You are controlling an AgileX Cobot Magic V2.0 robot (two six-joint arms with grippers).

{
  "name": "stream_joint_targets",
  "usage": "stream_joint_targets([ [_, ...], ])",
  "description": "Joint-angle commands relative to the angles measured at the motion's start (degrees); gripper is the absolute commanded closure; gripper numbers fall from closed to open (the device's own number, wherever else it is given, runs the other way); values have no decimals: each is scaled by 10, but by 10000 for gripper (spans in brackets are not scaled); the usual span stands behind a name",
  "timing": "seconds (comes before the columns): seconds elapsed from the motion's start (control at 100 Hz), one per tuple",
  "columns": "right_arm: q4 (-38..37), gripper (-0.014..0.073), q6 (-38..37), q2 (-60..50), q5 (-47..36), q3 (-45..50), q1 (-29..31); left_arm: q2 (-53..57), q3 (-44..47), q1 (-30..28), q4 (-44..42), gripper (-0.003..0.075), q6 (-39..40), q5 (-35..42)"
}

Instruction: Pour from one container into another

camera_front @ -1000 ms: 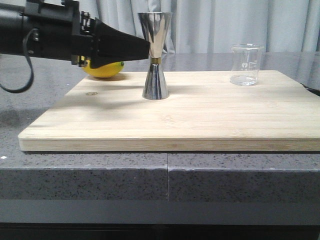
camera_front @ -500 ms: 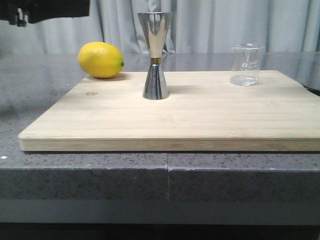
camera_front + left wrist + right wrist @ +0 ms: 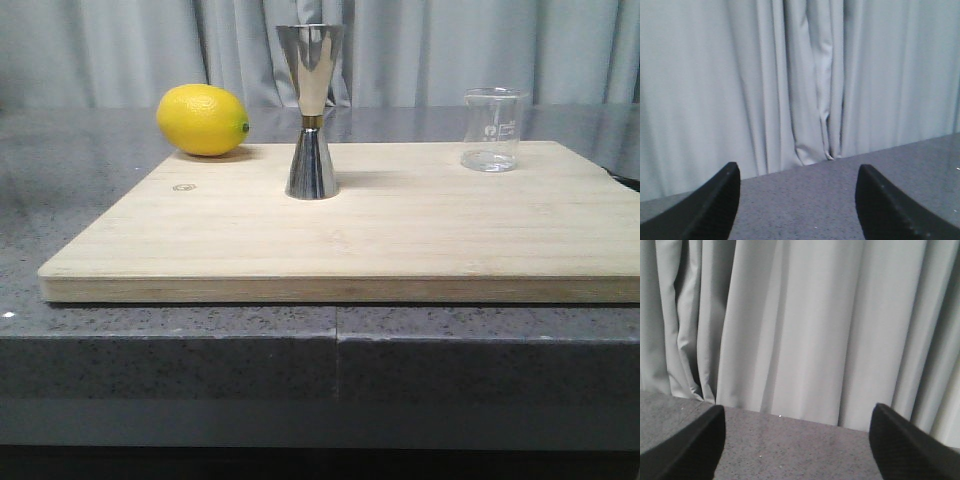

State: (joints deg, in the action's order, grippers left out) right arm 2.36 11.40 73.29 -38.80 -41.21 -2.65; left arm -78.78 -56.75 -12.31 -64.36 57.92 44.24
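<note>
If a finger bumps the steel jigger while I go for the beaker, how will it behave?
The jigger stands tall on a small base with a wide cup on top, so a bump high up would probably tip it. Its polished steel looks slippery to grip. Once down, its round cones would likely roll across the smooth wooden board, perhaps towards the beaker.

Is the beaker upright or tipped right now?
Upright: the beaker stands on its base on the wooden board, rim level, with no gripper touching it.

— Light's even, soft, prob from overhead. Faint shadows behind the lemon (image 3: 203,120) and jigger (image 3: 310,110).
— Glare?
— Bright streaks on the steel only. Wrist views softer; curtain (image 3: 805,80) slightly blurry.
</note>
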Motion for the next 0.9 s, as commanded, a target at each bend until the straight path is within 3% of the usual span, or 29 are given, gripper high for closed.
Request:
stream_joint_targets([
  [0.0, 27, 57, 46, -42, -12, -16, 4, 54, -14, -1, 36, 259, 5, -25],
  [0.39, 50, 57, 118, -138, 67, -16, 4, 211, 16, -1, -9, 259, 7, -137],
  [0.89, 51, 57, 160, -299, 297, -14, 4, 396, 265, -1, 23, 259, 7, -183],
])
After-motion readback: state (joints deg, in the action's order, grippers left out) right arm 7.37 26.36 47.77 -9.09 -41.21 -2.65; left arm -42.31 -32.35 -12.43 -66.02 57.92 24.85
